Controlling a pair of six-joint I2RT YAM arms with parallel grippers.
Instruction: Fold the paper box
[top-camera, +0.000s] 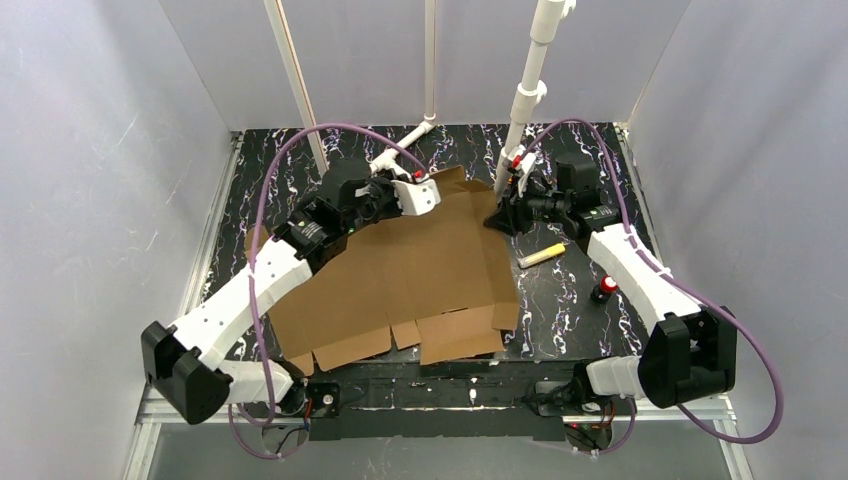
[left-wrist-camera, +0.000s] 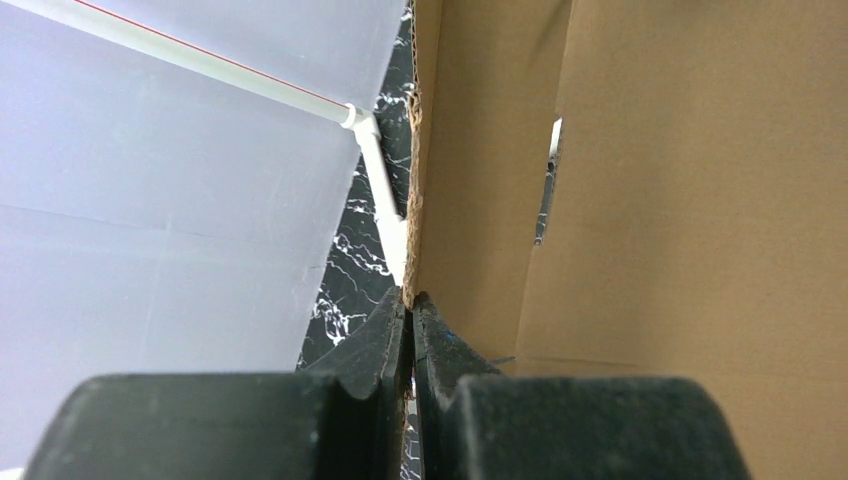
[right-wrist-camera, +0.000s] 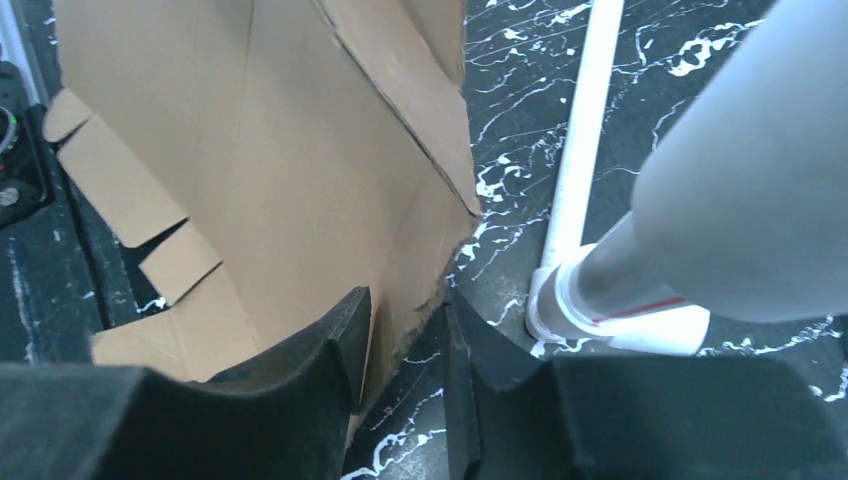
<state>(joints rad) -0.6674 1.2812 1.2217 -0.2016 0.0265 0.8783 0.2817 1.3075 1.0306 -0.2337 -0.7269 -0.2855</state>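
We judge the fold barely begun: the paper box (top-camera: 420, 270) is tilted, its far edge held well above the surface (top-camera: 570, 290), our left hand (left-wrist-camera: 410, 310) pinching its far edge, our right hand (right-wrist-camera: 405, 310) spread astride the far right corner, needing next to close and raise that side.

right gripper (right-wrist-camera: 405, 318) held well above the table, jaws standing apart, straddling ragged corner edge of paper box (right-wrist-camera: 250, 150); white pipe (right-wrist-camera: 585, 130) standing just beside on marble table (right-wrist-camera: 520, 80)

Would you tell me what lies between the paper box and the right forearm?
A small yellow stick on the table, visible in the top external view.
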